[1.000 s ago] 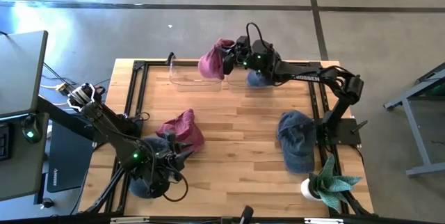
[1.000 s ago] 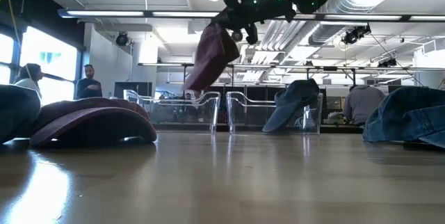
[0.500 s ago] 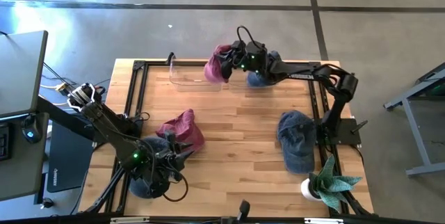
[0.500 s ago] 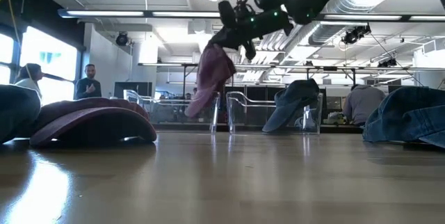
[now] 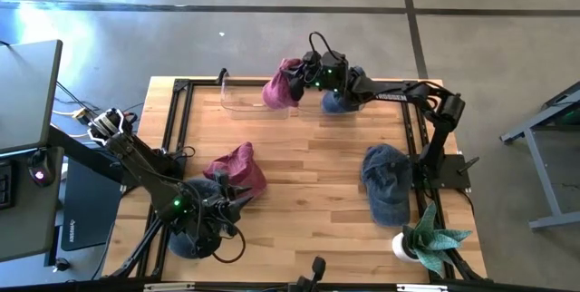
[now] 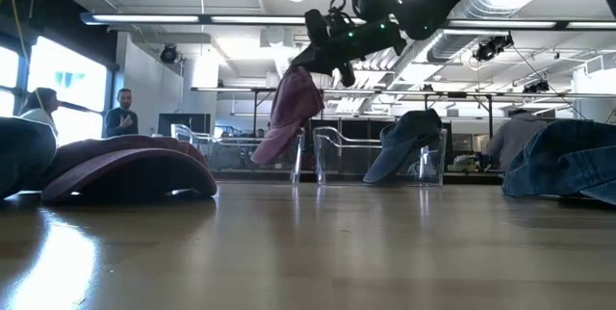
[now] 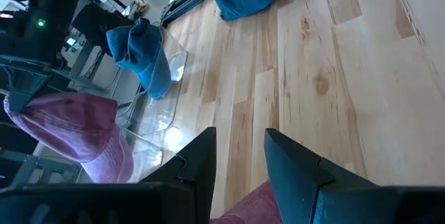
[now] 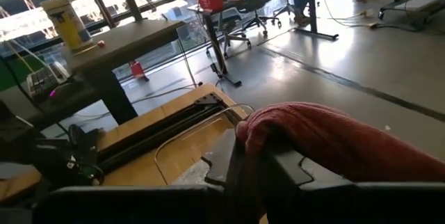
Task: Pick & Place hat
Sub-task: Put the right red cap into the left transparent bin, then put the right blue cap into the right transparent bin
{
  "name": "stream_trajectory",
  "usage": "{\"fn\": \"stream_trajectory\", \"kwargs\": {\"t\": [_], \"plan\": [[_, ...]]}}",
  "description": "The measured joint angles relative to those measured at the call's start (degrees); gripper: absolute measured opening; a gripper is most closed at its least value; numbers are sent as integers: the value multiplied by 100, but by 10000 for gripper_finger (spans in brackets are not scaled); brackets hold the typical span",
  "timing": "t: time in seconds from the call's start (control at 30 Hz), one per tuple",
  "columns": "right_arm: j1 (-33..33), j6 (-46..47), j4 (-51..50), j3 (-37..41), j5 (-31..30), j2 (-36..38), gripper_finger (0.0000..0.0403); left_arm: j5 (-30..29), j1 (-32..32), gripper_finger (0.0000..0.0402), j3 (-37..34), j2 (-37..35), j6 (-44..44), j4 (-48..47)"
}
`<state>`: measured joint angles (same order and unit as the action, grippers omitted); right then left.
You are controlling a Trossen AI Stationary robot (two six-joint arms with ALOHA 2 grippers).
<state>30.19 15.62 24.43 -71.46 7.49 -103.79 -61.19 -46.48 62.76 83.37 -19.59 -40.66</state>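
A maroon hat (image 5: pixel 281 85) hangs from my right gripper (image 5: pixel 299 80), which is shut on it at the table's far side, above the left clear stand (image 5: pixel 243 103). In the low view the hat (image 6: pixel 292 116) droops beside that stand's wall (image 6: pixel 300 156). A blue hat (image 5: pixel 337 103) sits on the right clear stand. A second maroon hat (image 5: pixel 238 169) lies flat on the table at the near left. My left gripper (image 7: pixel 240 160) hovers open just above it, with a blue hat (image 5: pixel 193 194) beside the arm. My right gripper pinches a bunched fold of the maroon hat's cloth (image 8: pixel 272 121) between its two fingers. They come at it almost level from the table's right side. The hat hangs slack below them, clear of the table; whether its lower end (image 6: pixel 269 154) touches the stand I cannot tell.
A blue denim hat (image 5: pixel 388 183) lies on the table's right side. A potted plant (image 5: pixel 426 242) stands at the near right corner. Bare wood lies in the table's middle. People stand in the room beyond the table.
My right gripper has come down toward the left clear stand and tipped a little, carrying the maroon hat. The hat now hangs lower, with its bottom end level with the stand's wall.
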Motion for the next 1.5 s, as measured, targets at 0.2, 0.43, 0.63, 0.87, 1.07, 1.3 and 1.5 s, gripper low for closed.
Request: {"fn": "stream_trajectory", "kwargs": {"t": [0.2,0.43,0.63,0.87,1.07,1.3,1.5], "plan": [[-67,-282,2,0,-85,0,111,1,0,117,0,0,-1,1],[-30,-370,-15,-2,-102,187,195,22,0,117,0,0,-17,3],[-306,-887,-959,-7,-116,757,201,119,-2,117,2,0,-121,-3],[-1472,-1762,-3286,177,-650,1487,182,279,-2,117,2,2,-260,-13],[-2906,-1255,-3493,1445,-1174,2034,161,288,-2,117,2,2,-436,13],[-4571,88,-2894,2872,-1362,2401,137,492,18,117,2,2,-638,80],[-5635,382,-4040,2804,-1945,2622,113,829,405,117,2,2,-607,389]]}}
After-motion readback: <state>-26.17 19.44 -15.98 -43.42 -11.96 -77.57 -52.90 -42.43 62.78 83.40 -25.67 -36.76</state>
